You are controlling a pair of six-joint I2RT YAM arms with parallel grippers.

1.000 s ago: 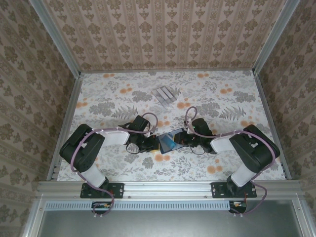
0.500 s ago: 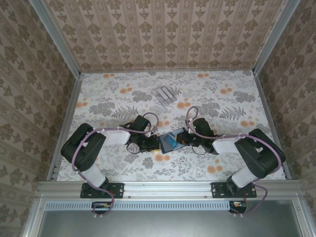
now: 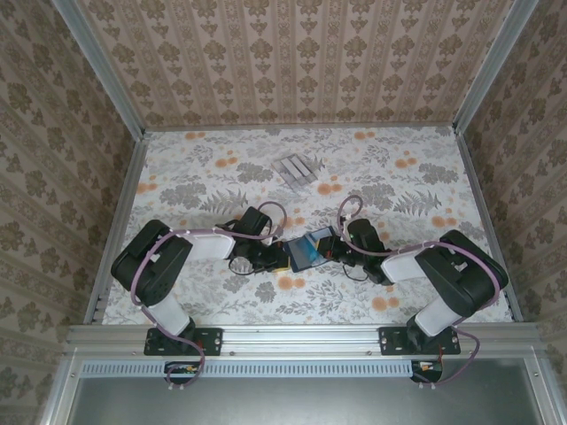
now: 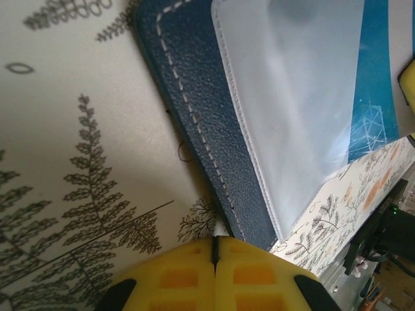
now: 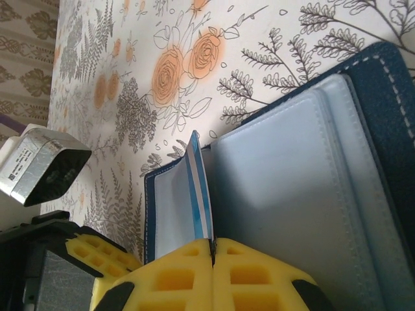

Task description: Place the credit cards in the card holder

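While pinched by right end effector (image 5: 213, 247), blue card (image 5: 200, 189) (seemingly) touches card holder (image 5: 394, 87).

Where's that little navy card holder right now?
In the top view the card holder lies open on the floral table, near the front and centre, directly between the left gripper and the right gripper.
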